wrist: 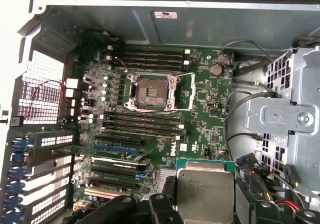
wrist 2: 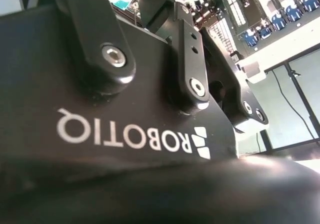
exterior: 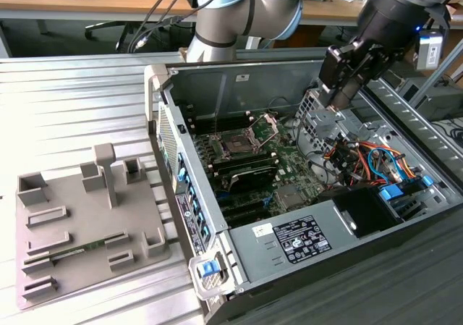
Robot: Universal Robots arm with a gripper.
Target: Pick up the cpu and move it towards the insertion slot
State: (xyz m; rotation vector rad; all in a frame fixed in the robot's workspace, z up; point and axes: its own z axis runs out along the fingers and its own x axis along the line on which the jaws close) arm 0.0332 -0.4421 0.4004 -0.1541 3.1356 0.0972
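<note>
The cpu [wrist: 205,190], a flat square chip with a silvery top and a green edge, sits between my gripper's black fingers [wrist: 167,196] in the first wrist view. My gripper [exterior: 337,97] is shut on it and hangs above the open computer case's far right part, over the drive cage [exterior: 312,111]. The insertion slot [exterior: 237,145] lies on the motherboard to the exterior view's left of the gripper and lower. It is a square socket [wrist: 150,92] with a dark centre and its silver bracket swung open. The gripper's black housing [wrist 2: 125,134] is close up in the second wrist view.
The case wall [exterior: 239,86] stands behind the motherboard. Orange and blue cables [exterior: 362,158] lie to the right, beside the power supply [exterior: 304,238]. Long black memory slots [wrist: 145,121] flank the socket. A grey fixture tray [exterior: 87,224] lies on the table at the exterior view's left.
</note>
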